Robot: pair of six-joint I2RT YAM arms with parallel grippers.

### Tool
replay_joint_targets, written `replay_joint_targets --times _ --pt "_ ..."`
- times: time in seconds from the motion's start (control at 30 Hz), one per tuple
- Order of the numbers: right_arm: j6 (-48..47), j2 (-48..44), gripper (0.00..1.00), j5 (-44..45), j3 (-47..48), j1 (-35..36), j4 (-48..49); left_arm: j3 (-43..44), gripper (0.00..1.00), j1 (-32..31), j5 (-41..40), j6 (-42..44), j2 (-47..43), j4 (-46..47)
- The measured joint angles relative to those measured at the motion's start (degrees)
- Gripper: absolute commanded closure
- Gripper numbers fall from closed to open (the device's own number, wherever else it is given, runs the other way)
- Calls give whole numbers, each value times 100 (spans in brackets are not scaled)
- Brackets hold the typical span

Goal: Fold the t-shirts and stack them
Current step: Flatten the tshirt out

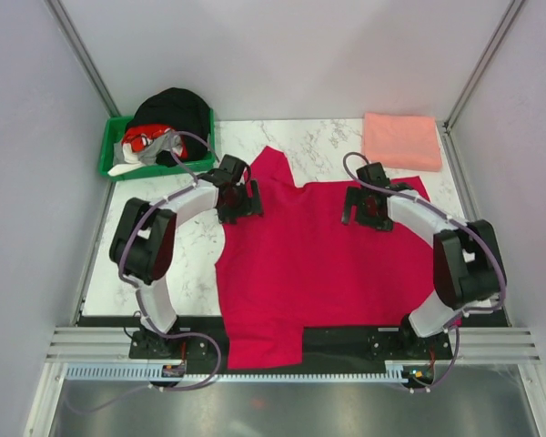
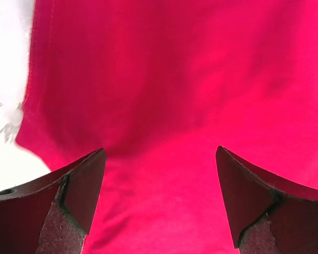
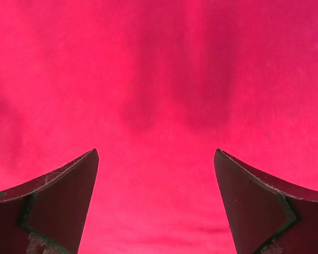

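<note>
Red shirt spread on worktop, pink shirt folded at far right corner — left tool and right tool both wide apart over the red one, gripping nothing.

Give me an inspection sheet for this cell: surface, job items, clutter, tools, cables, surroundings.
Surface: white marbled table, partly covered by cloth.
Job's things: red t-shirt spread out mid-table, reaching past the near edge; pink t-shirt folded at the far right corner.
Clutter: green bin at far left, piled with black, red and white clothes.
Grippers: left tool open over the red t-shirt's left edge; right tool open over red cloth.
Cables: lilac cables looped along both arms.
Surroundings: pale walls, metal frame posts.
</note>
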Motion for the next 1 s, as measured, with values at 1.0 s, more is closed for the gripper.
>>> replay_joint_targets --times 1.0 --pt "-245 3864 2 -522 5123 -341 -1202 3628 9 1344 0 101 1624 -981"
